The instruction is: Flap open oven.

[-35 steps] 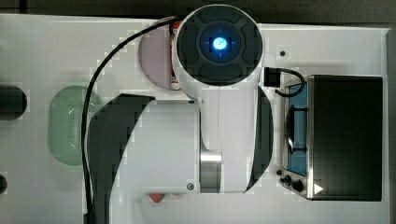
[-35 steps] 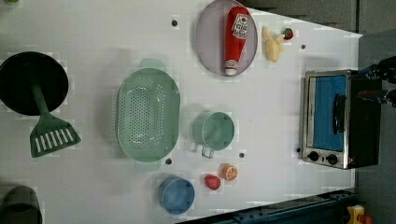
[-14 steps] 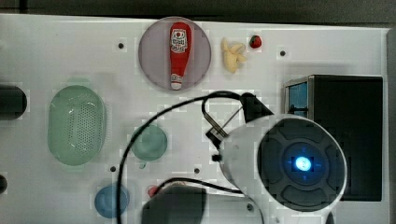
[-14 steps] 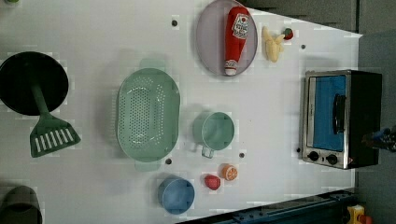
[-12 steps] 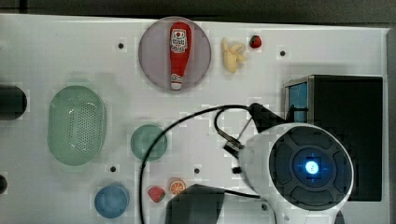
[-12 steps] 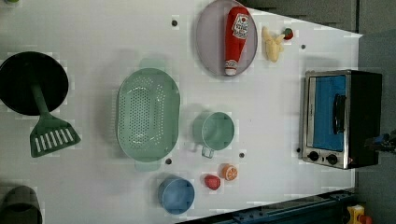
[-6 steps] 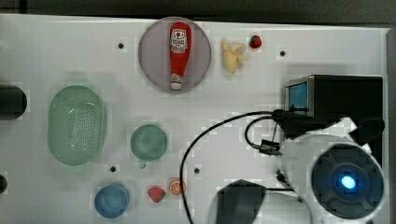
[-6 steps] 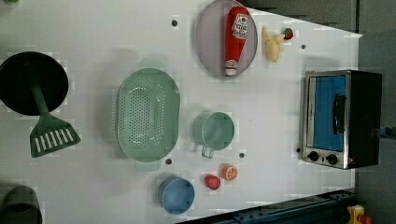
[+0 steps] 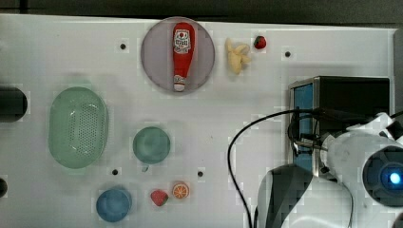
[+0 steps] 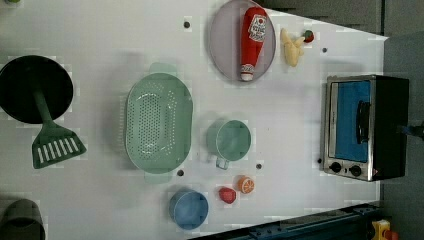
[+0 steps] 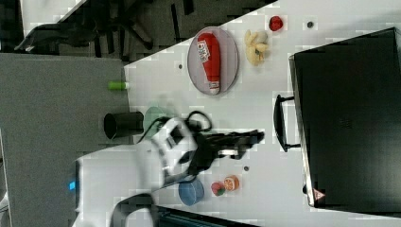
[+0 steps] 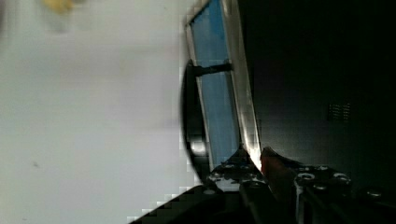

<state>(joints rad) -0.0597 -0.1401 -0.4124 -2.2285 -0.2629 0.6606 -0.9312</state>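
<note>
- Having crossed the surface (image 9: 266,90) since earlier, the arm now hangs over the oven (image 10: 367,127) at the top view's right.
- Door looks closed; gripper (image 11: 253,138), jaws seemingly nearly shut and empty, nears the handle (image 11: 279,123).

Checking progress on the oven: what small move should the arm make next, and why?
Probably ease the hand across to the bar handle and hook it. The oven door looks shut against the front, and in the right view the hand is near the handle, with a gap between them.
</note>
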